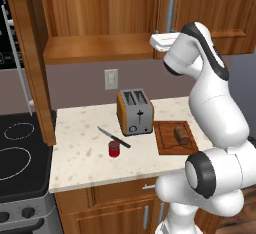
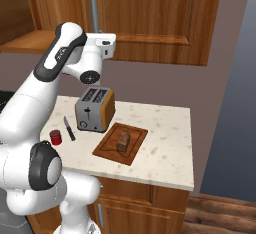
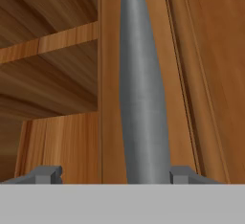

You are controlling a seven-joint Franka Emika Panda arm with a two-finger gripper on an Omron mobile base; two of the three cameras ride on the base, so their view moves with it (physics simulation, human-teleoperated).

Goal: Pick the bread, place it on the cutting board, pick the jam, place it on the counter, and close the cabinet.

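Observation:
The bread (image 1: 181, 134) (image 2: 122, 140) lies on the reddish cutting board (image 1: 166, 145) (image 2: 107, 149), right of the toaster. A small red jam (image 1: 114, 148) (image 2: 55, 137) jar stands on the speckled counter (image 1: 80, 150) (image 2: 165, 138), in front of the toaster. My gripper (image 1: 159, 39) (image 2: 107, 40) (image 3: 116, 174) is raised to the cabinet (image 1: 210, 8) (image 2: 150, 18). It is open, with a door's vertical silver handle (image 3: 143, 98) (image 1: 171, 5) (image 2: 93, 5) between its fingertips. The handle is close to the right fingertip and apart from the left one. The cabinet's left door (image 1: 27, 53) hangs swung open, baring the shelf (image 1: 100, 48).
A toaster (image 1: 135, 112) (image 2: 95, 109) stands at the back of the counter with a black-handled knife (image 1: 114, 137) (image 2: 69, 128) beside it. The black stovetop (image 1: 20, 153) lies to the left. A wall outlet (image 1: 111, 79) sits above the toaster.

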